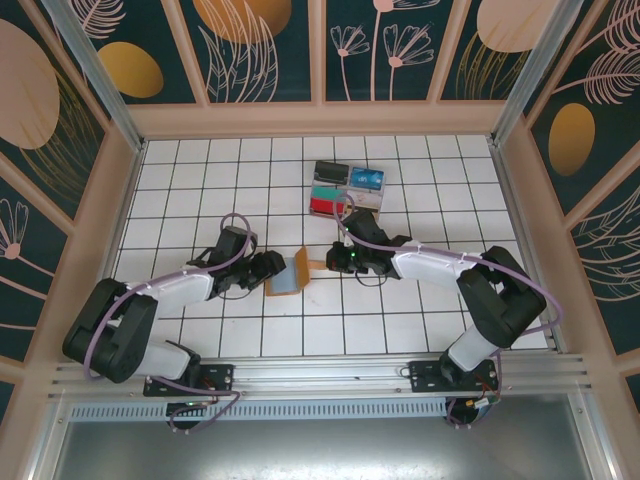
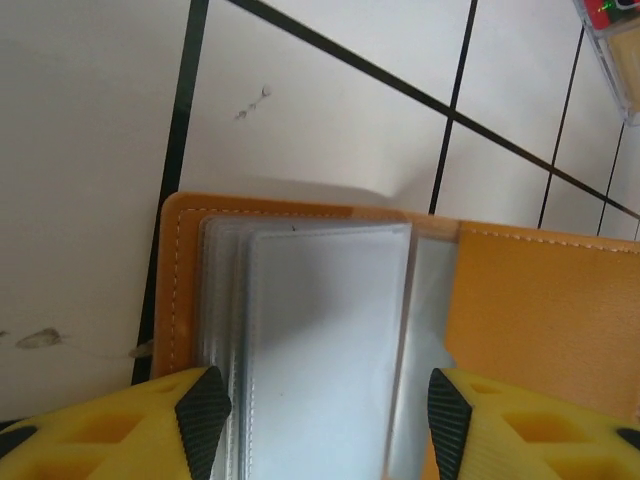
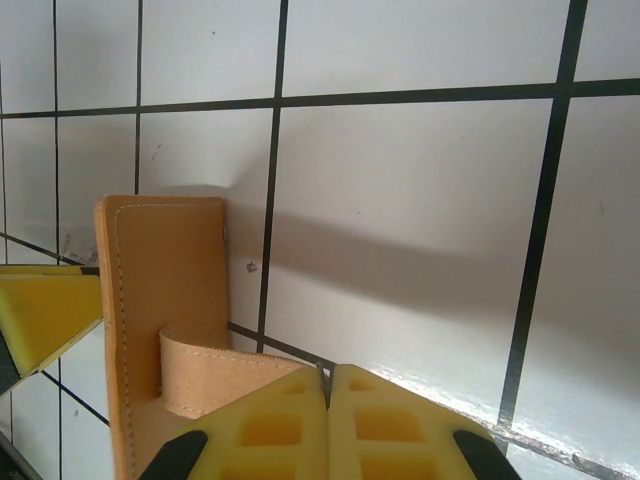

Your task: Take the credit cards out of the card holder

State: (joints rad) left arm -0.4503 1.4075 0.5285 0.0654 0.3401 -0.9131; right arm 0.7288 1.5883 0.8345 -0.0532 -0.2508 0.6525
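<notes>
The tan-orange card holder [image 1: 283, 277] lies open on the tiled table between the two arms, with its grey-blue sleeves [image 1: 291, 268] standing up. In the left wrist view the sleeves [image 2: 325, 350] sit between my left gripper's [image 2: 325, 415] pads, which do not yet touch their two side edges; the orange cover [image 2: 540, 310] lies underneath. My left gripper [image 1: 268, 268] reaches in from the left. My right gripper [image 1: 337, 262] is shut on the holder's strap [image 3: 215, 372], whose end runs into the closed jaws [image 3: 328, 380]. The credit cards are hidden; the sleeves look plain grey.
Clear cases of coloured card stacks [image 1: 348, 188] stand behind the holder towards the back; one corner [image 2: 612, 40] shows in the left wrist view. White tiles run to wooden walls on three sides. A yellow left finger [image 3: 40, 310] shows beside the holder's cover [image 3: 165, 300].
</notes>
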